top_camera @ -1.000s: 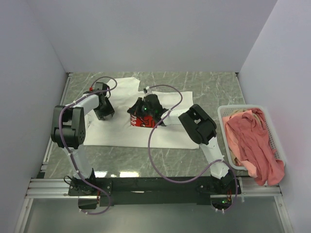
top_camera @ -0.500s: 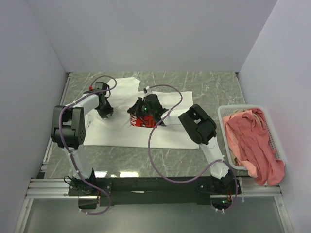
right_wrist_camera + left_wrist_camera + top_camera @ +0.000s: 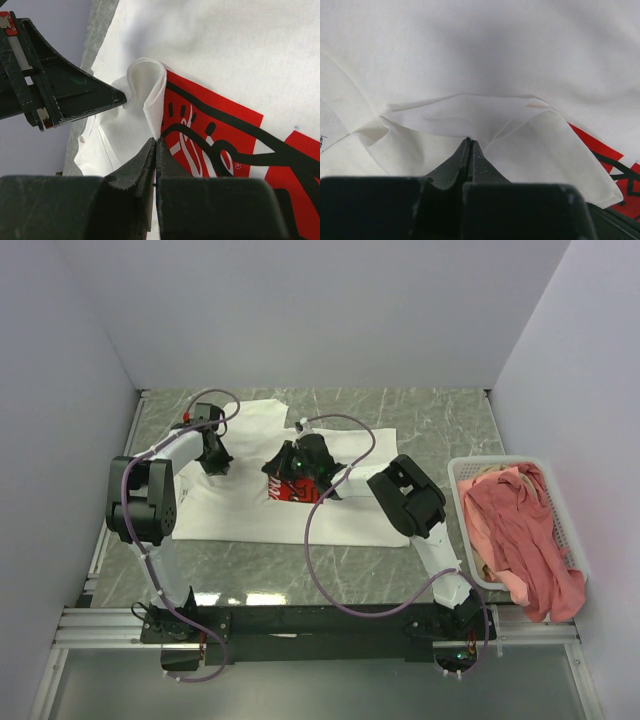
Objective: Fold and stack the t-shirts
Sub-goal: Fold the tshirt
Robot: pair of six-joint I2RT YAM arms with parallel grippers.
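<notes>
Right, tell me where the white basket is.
Top view: the white basket sits at the table's right edge, right of the right arm, holding salmon-pink t-shirts.

The top view looks steeply down from above and behind the arm bases, taking in the whole grey-green marbled counter (image 3: 430, 410). Each wrist view sits very close, looking along the black left claw (image 3: 470, 142) or black right claw (image 3: 155, 141). All three views share the white cloth t-shirt with a red rectangular print (image 3: 240, 515).

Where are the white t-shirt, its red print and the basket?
white t-shirt (image 3: 250, 522), top external view, bare cloth near its front edge
red print (image 3: 220, 104), right wrist view, red band along the print's upper edge
basket (image 3: 497, 460), top external view, far rim
</notes>
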